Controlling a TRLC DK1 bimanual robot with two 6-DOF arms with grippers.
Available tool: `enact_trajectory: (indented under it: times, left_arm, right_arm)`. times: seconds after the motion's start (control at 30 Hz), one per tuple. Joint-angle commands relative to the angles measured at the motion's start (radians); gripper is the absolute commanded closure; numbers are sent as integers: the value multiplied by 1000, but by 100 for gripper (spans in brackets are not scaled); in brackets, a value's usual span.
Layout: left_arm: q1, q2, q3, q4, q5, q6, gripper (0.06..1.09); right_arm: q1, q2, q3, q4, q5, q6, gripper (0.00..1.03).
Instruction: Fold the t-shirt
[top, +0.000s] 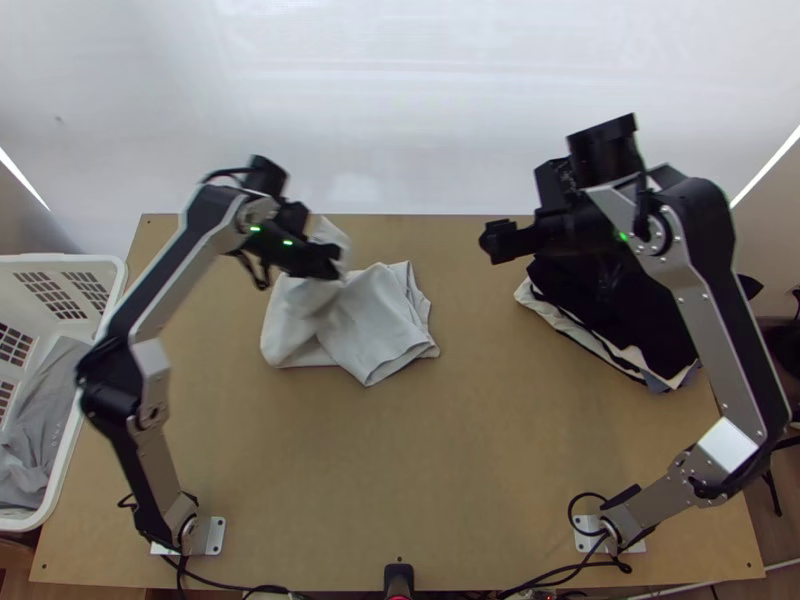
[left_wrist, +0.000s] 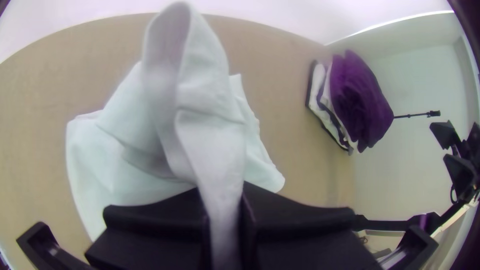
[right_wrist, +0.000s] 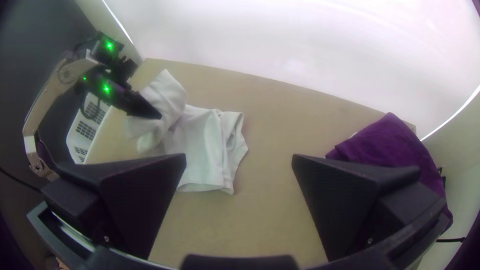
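**T-shirt (top: 375, 325) pinched for a fold, the rest lying loose**

The pale T-shirt lies just left of the middle of the surface (top: 450, 480), toward the back, partly folded over itself and uneven, with creases running through it. The left end effector (left_wrist: 222, 194) pinches a gathered strip of it, and a loop of cloth stands up beyond the fingers. The right end effector (right_wrist: 239, 159) is spread wide, with nothing between its fingers, well apart from the T-shirt.

The step in hand looks like a fold, or a lift to straighten the layers, carried by one arm; which of the two, the views do not settle. The work seems partway along, since the cloth is compact but has no neat outline.

The next move probably calls for laying the raised part over the rest, lining up the edges and letting go gently. The soft fabric could bunch under the pinch or drag the lower layers askew, so some smoothing may be needed before the T-shirt can join the pile of clothes (right_wrist: 392, 145) at the right.
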Motion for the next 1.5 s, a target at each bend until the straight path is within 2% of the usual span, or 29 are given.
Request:
enact_trajectory:
  times: [0.0, 0.17, 0.2, 0.23, 0.27, 0.3, 0.5, 0.6, 0.63, 0.73, 0.87, 0.97, 1.07, 1.2, 1.3, 1.47]
  left_arm:
    - [-129, 139, 125, 12, -15, -66, 105]
    - [-192, 218, 223, 47, -48, -106, 104]
    - [-215, 230, 251, 63, -47, -116, 93]
    - [-233, 235, 268, 90, -27, -129, 67]
    - [-253, 235, 272, 118, 5, -148, 30]
    - [-276, 235, 284, 147, 48, -169, 8]
    - [-330, 129, 306, 302, 78, -209, 10]
    - [-305, 81, 304, 325, 81, -215, 10]
    - [-290, 70, 297, 325, 79, -215, 10]
    - [-221, 35, 254, 302, 85, -201, 10]
    - [-127, -29, 197, 195, 87, -112, 10]
    - [-66, -75, 120, 173, 82, -65, 10]
    - [-17, -132, 13, 218, 56, -50, 10]
    - [19, -233, -151, 334, -34, -1, 10]
    - [42, -282, -191, 350, -82, 18, 10]
    - [88, -355, -229, 344, -102, 41, 10]
  right_arm:
    - [-31, -31, -7, -9, 0, -2, 5]
    - [-38, -42, -15, -11, 0, -2, 5]
    - [-38, -45, -19, -11, 0, -2, 5]
    - [-38, -45, -26, -11, 0, -1, 5]
    - [-38, -46, -33, -11, 0, -1, 5]
    - [-39, -46, -42, -11, 0, 1, 5]
    - [-54, -37, -148, -9, 3, 2, 5]
    - [-42, -28, -231, -11, 3, 99, 5]
    - [-34, -28, -268, -9, 3, 145, 5]
    - [-4, -11, -345, -1, 5, 182, 5]
    - [58, 46, -435, 62, 5, 179, 5]
    - [114, 89, -464, 155, 2, 174, 5]
    - [136, 110, -478, 322, -70, 186, 7]
    - [116, 199, -414, 338, -164, 202, 7]
    - [59, 253, -403, 358, -305, 211, 7]
    - [-8, 283, -426, 407, -454, 228, 6]
